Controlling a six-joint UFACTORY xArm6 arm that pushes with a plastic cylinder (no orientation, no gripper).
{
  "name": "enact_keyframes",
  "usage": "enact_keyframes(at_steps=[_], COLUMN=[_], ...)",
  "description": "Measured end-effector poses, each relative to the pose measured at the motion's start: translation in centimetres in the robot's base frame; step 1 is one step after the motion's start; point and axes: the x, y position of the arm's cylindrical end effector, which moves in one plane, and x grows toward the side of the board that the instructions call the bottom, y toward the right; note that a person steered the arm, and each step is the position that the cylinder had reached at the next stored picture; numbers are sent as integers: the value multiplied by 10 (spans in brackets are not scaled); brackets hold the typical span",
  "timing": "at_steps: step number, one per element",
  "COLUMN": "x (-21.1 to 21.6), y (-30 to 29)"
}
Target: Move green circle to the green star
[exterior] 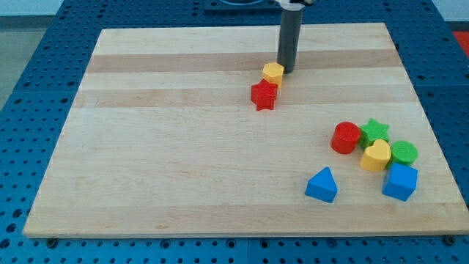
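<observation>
The green circle lies at the view's right, touching the yellow heart on its left and just above the blue cube. The green star sits up and left of the circle, next to the red cylinder and above the heart. My tip is far from them, near the view's top centre, right beside the yellow hexagon on its right.
A red star lies just below the yellow hexagon. A blue triangle lies left of the blue cube. The wooden board ends close to the right-hand cluster, with blue pegboard around it.
</observation>
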Motion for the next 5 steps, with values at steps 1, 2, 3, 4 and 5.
enact_keyframes(at_steps=[1,2,3,4,5], x=[-3,-4,2,17,19], y=[-13,-18,-18,-18,-13])
